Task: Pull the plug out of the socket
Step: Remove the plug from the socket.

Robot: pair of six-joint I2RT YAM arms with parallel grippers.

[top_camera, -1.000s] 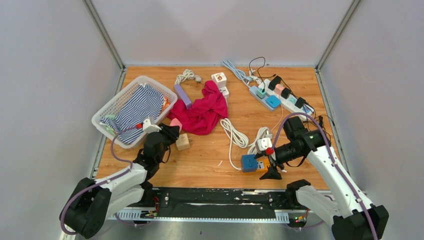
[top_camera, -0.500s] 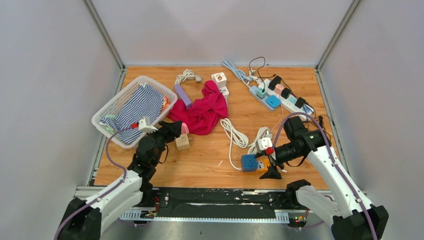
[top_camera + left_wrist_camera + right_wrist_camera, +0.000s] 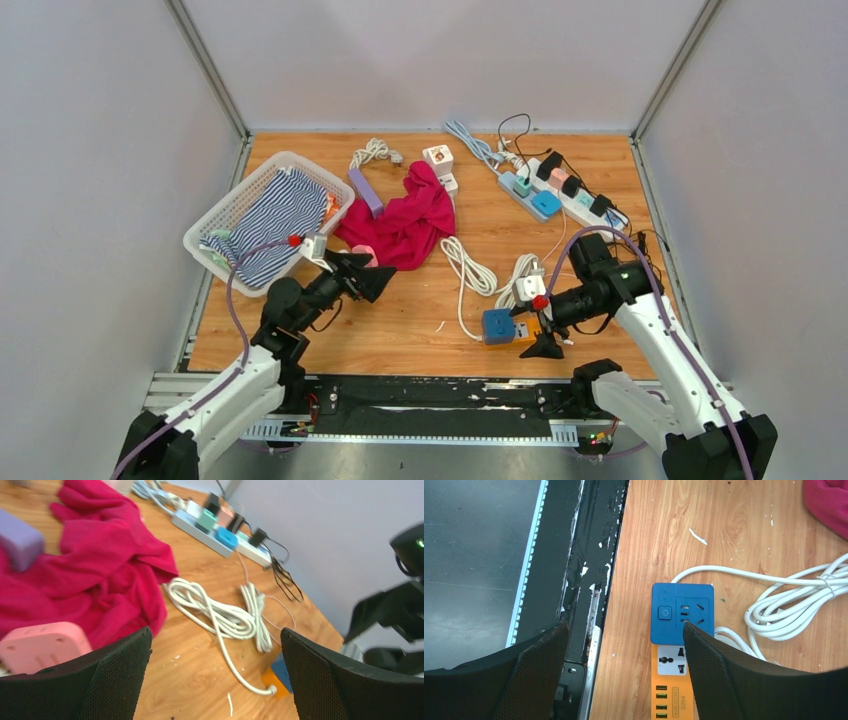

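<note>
Up swung the left pincer (image 3: pixel 380 278): a second back it was low and shut, and now it hung raised with fingers flung wide apart, gripping nothing, the pink socket (image 3: pixel 42 642) low left in its wrist view. Right pincer (image 3: pixel 625 629) had not budged: fingers apart, hovering over the blue block (image 3: pixel 676 609), lower centre-right of the top view, near the worktop's (image 3: pixel 664 530) front edge. That block sat butted against the orange strip (image 3: pixel 671 680), seemingly plugged in. Pair ran top to bottom in the right wrist view, blue above orange, socket faces up. Hard, light, smooth plastic by the look; best pinched across the block's flat sides, not by the white cord (image 3: pixel 227 620). Strip looked light enough to drag along.
</note>
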